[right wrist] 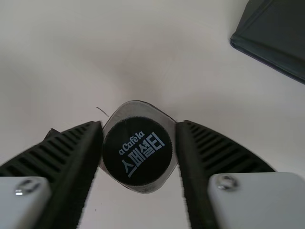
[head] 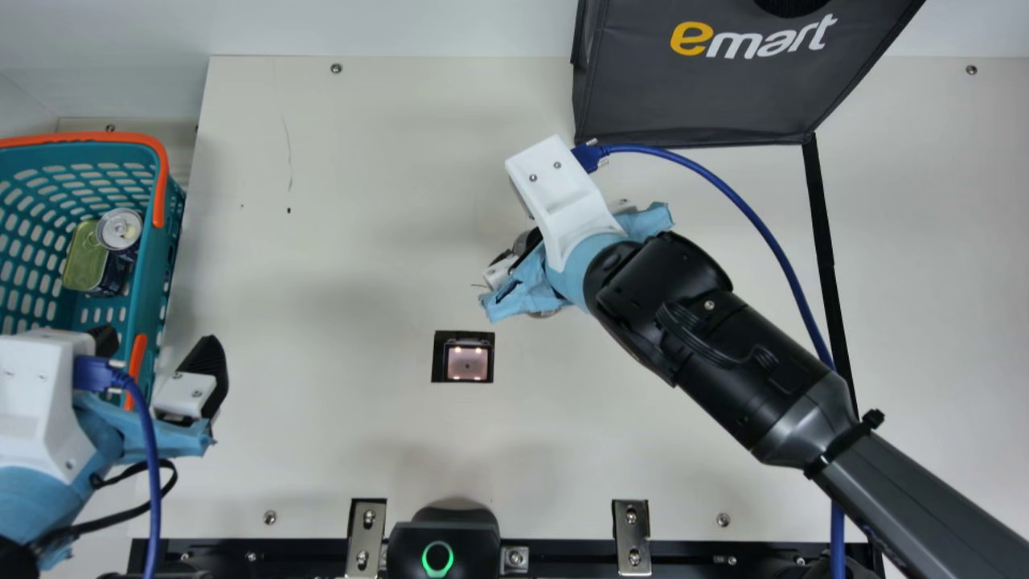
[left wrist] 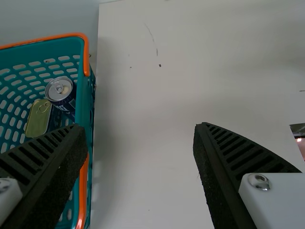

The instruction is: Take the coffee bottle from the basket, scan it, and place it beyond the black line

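Have coffee bottle (right wrist: 137, 151) clasped in right gripper (right wrist: 139, 126), out of basket (head: 149, 281) and short of black line (head: 820, 225). Note left gripper (left wrist: 140, 128) spread wide and empty, by basket's side wall. Judge step in hand as securing bottle for scan; cannot tell whether already scanned. Next, if unscanned, present barcode squarely to scanner (head: 467, 363) without loosening grip, then carry across black line and release.
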Controlling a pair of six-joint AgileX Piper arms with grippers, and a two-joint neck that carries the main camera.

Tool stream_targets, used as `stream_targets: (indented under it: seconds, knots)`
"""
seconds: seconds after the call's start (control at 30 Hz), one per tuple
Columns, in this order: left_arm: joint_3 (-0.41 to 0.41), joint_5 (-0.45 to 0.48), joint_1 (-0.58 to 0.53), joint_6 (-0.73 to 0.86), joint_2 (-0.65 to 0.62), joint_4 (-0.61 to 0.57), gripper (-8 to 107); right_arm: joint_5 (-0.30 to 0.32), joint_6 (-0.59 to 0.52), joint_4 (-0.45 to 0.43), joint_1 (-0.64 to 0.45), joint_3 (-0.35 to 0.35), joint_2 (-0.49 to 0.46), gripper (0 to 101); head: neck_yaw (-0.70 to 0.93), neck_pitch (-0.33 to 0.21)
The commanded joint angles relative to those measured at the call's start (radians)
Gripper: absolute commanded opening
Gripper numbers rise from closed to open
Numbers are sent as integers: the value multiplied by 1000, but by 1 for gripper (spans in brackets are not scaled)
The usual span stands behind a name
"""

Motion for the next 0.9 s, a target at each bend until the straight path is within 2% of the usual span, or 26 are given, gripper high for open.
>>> stream_targets:
  seconds: [0.0,0.13,0.87]
  knots:
    - [0,0,0,0,0,0,90,-1,2,-3,-1,2,0,24,2,-26]
    - [0,0,0,0,0,0,90,-2,5,-6,0,3,1,0,2,-26]
    - [0,0,0,0,0,0,90,17,-10,-9,-13,-19,-14,0,2,-26]
